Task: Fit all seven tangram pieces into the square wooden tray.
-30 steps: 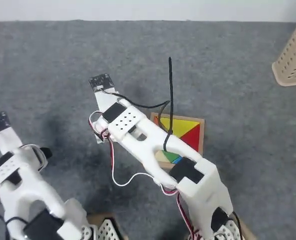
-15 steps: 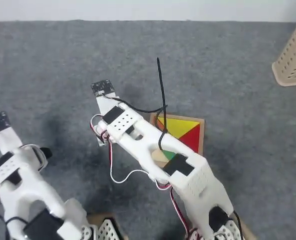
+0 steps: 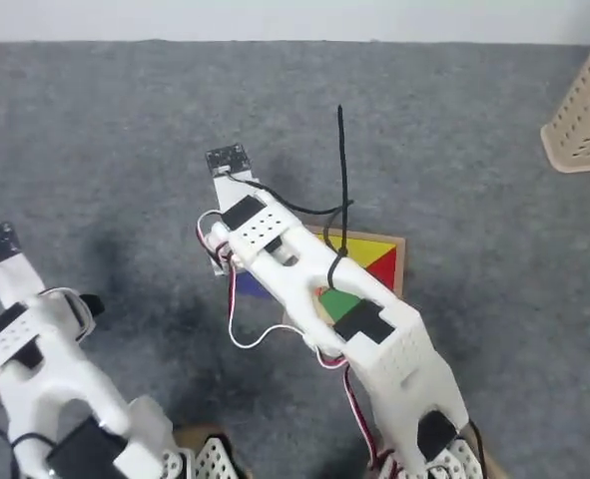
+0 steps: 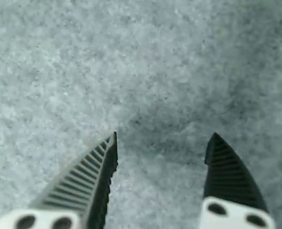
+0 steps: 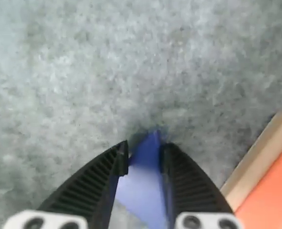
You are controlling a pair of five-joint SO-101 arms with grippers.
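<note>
Blue and flat, the tangram piece (image 5: 148,176) is held between the fingers of the right gripper (image 5: 144,144), which is closed narrowly on its two side edges, with one corner projecting past the fingertips over the grey carpet (image 5: 83,57). The piece is judged to be light, rigid painted wood. Its faces look smooth, so some slip or rotation is to be expected if it is pinched near a corner; a hold across the widest part of the flat edges is preferred. The square wooden tray (image 5: 257,155) is located just beside the held piece, its raised rim nearest, with a red piece (image 5: 276,195) seated behind that rim. In the high view, a yellow piece (image 3: 359,249) and a green piece (image 3: 339,302) are also seen inside the tray, much of which is covered by the arm. The rim must be cleared before the piece is lowered, and the remaining slot is likely tight — edges should be aligned first. Open carpet is available on the side of the tray away from the basket (image 3: 584,110). The left gripper (image 4: 164,135) is positioned well apart over bare carpet, jaws spread wide — nothing is held.
</note>
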